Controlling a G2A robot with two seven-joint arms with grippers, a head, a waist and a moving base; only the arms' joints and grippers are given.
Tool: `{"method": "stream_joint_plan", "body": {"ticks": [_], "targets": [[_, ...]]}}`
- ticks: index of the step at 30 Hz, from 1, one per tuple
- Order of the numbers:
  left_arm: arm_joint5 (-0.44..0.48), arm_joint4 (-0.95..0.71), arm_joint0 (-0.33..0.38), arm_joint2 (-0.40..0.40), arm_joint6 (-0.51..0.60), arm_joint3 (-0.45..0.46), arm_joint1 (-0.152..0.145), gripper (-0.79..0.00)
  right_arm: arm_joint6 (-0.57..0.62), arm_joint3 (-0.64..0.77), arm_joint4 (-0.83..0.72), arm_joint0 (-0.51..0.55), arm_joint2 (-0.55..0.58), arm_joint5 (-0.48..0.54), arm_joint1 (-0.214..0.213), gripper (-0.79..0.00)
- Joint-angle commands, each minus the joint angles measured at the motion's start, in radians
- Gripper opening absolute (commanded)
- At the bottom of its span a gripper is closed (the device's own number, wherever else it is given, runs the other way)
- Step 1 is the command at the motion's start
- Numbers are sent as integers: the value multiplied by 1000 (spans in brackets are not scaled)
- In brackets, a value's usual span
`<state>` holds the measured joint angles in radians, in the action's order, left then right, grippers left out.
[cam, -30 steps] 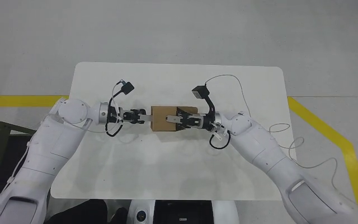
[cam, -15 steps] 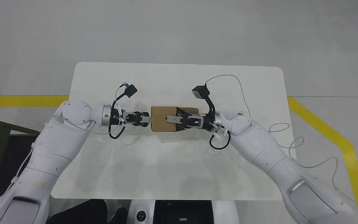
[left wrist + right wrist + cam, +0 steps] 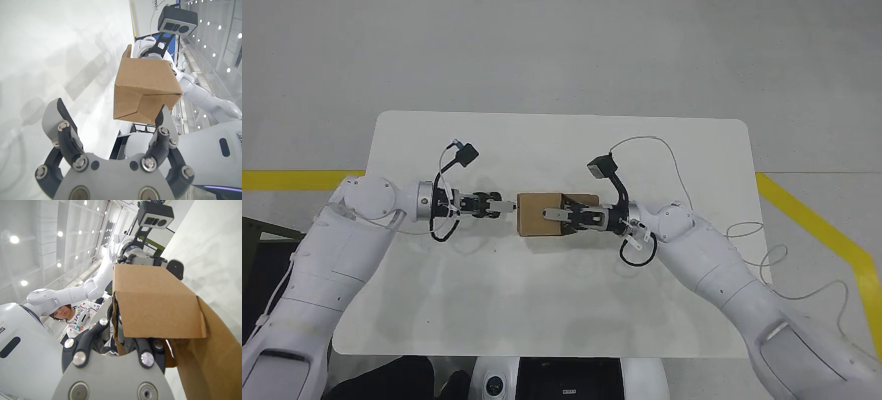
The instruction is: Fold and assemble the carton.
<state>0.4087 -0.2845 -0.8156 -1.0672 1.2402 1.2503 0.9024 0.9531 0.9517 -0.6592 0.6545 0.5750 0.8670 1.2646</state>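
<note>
Above the middle of the bench [image 3: 542, 300] hung the carton [image 3: 540, 213]. At its open end the right gripper [image 3: 562, 213] had its fingers clamped on a wall. Just off its folded end, the left gripper [image 3: 504, 204] held its fingers wide.

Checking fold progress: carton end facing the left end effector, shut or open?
Shut. The carton end nearest the left end effector shows flaps folded flat, seams meeting, no opening.
</note>
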Motion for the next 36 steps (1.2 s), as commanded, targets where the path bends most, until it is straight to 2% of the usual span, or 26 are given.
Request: {"method": "stream_joint_plan", "body": {"ticks": [1,5,9,13,18,20,23,25,29,36], "targets": [[13,15,3,-14,-8,-2,-3,0,12,-11,-8,0,3,-12,1,-785],[63,39,-2,-47,-35,8,-11,0,60,-34,-43,-2,3,-61,11,-785],[155,83,-22,-80,-88,43,-19,0,83,-78,-36,-18,-6,-116,28,-785],[269,152,-54,-116,-155,89,-27,0,84,-131,-20,-32,-18,-152,50,-785],[437,344,-114,-159,-285,145,-36,0,87,-188,-6,-54,-25,-174,76,-776],[485,425,-139,-171,-342,163,-37,0,90,-212,7,-65,-27,-188,84,-742],[556,534,-174,-179,-419,182,-37,0,95,-235,9,-71,-24,-193,96,-634],[603,609,-190,-184,-467,189,-36,0,100,-247,10,-73,-21,-194,102,-594],[604,766,-225,-173,-576,250,-34,0,112,-270,22,-79,-12,-200,109,-446],[604,997,-258,-125,-763,301,-46,0,157,-259,75,-92,11,-250,100,-409]]}}
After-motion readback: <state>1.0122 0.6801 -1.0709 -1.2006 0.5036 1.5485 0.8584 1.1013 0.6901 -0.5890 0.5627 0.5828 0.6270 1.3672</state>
